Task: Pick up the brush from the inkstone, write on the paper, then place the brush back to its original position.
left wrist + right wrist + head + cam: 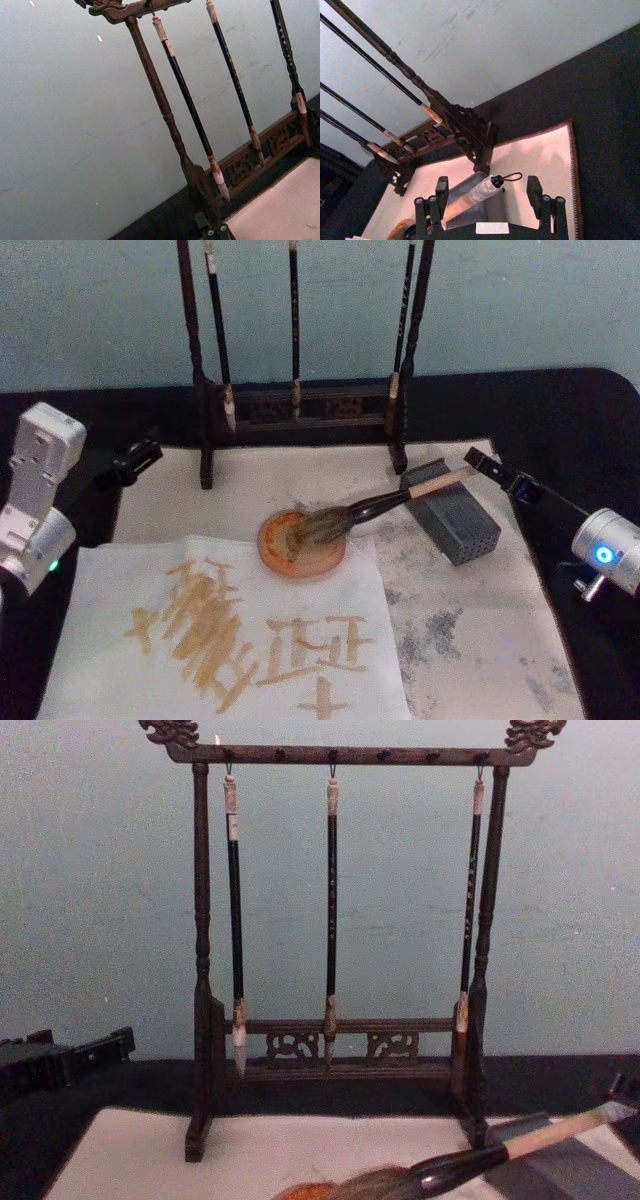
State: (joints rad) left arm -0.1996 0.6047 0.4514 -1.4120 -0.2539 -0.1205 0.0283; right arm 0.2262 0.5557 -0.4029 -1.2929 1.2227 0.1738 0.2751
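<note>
Brush point(385, 504) rests on inkstone point(302, 544); right hand point(497, 476) open, left hand open too

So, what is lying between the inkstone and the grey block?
In the head view, the brush bridges that stretch: bristles on the inkstone, handle propped on the grey block. Beneath it lies the stained mat.
</note>
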